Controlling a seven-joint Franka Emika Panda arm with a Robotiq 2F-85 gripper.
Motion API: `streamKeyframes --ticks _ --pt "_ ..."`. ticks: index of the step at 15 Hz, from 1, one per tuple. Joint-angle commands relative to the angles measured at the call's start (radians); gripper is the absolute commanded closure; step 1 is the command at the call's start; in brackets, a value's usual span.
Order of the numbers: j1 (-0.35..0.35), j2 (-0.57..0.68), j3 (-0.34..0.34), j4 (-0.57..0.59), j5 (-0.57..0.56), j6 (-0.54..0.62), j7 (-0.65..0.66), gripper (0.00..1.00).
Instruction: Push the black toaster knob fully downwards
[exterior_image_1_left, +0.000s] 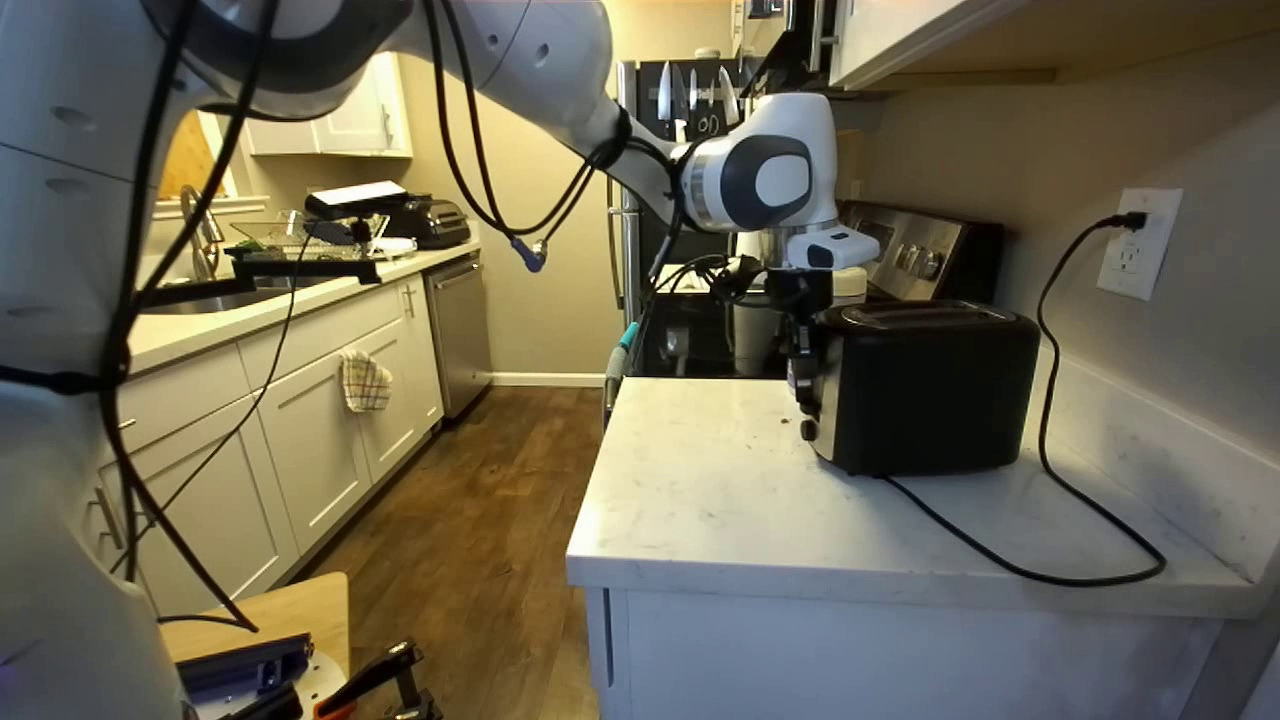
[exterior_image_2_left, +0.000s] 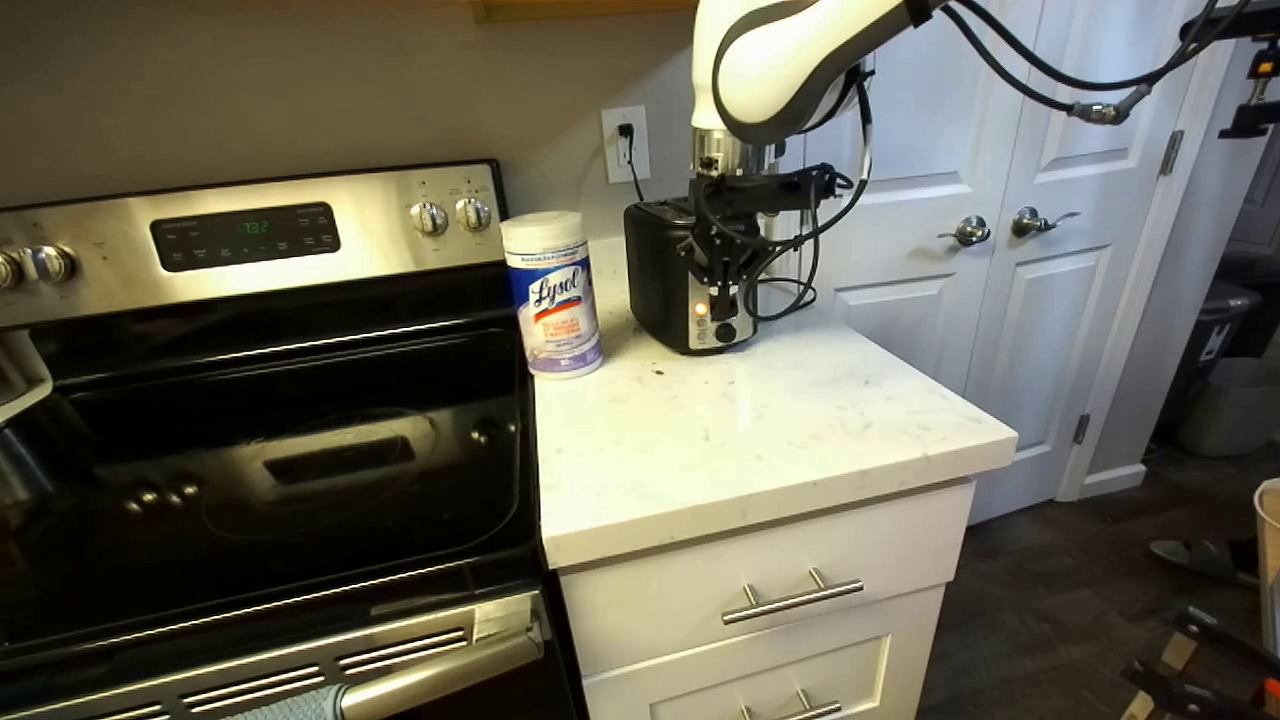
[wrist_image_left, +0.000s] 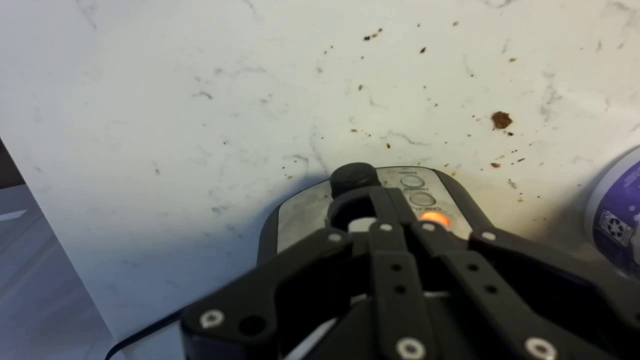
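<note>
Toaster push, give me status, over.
Gripper shut, down at end panel of black toaster. Orange light lit; push depth unclear. Lysol canister stands apart, likely not in the way.

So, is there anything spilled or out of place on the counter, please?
Yes: brown specks, probably crumbs, lie scattered on the white counter near the control end of the black toaster, looking unswept. Nothing else stands out.

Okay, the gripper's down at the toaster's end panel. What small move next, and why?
Probably ease the gripper up slightly, clear of the black toaster: its knob looks low, close to the dial, and the orange light is lit, suggesting the push is complete.
</note>
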Motion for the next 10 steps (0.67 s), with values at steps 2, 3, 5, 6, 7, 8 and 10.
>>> streamKeyframes --ticks 2,3,5,6,7,8,10 --pt "0.016 -0.044 -0.01 -0.038 0.008 -0.026 0.022 0.99" --pt "0.015 -0.082 -0.002 -0.056 0.019 -0.043 0.008 0.99" --pt "0.016 -0.146 0.023 -0.095 0.047 -0.098 -0.018 0.99" --pt "0.016 -0.172 0.038 -0.108 0.069 -0.127 -0.026 0.99" --pt "0.024 -0.212 0.053 -0.141 0.084 -0.143 -0.028 0.99" --pt "0.031 -0.241 0.064 -0.16 0.093 -0.157 -0.025 0.99" --pt "0.041 -0.286 0.086 -0.193 0.107 -0.178 -0.016 0.99"
